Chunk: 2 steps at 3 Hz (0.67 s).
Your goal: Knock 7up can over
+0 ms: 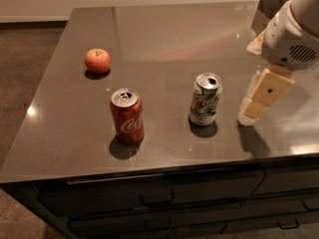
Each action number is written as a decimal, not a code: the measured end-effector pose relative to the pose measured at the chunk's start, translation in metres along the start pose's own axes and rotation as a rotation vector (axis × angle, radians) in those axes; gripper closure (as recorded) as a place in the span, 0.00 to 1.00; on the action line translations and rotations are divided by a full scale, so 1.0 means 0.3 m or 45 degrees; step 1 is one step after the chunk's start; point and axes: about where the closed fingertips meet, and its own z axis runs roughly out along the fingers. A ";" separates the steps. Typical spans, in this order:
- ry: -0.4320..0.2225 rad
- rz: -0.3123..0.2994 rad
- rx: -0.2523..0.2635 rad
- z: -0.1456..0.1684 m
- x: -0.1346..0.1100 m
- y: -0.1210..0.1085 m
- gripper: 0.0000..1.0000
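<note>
Three loose things on the dark countertop [164, 39]: an apple [97, 60] far back on the left, a red Coca-Cola can [127, 116] toward the front, and, to the right of that and well apart from it, the 7up can [205, 99]. Upright on its base, silver top and opening facing up, near the front edge and untouched, so nothing of the task done yet. Just to the right, the gripper [251, 111], hung under the white wrist housing [291, 39], pointed down with its tip well above the surface, near the can but clear of it, a strip of bare counter between. Open or closed: fully open; nothing visibly held. Probably moving in from the side rather than overhead because knocking over calls for a sideways shove, not a grasp. Likely best delivered high on the can's wall, since a push near the base would tend to slide it rather than tip it. Falling leftward, plenty of bare surface for landing, though a rolling can might reach the red one or the front edge. Apple too far back to matter.
</note>
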 end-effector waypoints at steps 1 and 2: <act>-0.139 0.057 0.014 0.092 -0.082 -0.027 0.00; -0.242 0.085 0.046 0.138 -0.112 -0.048 0.00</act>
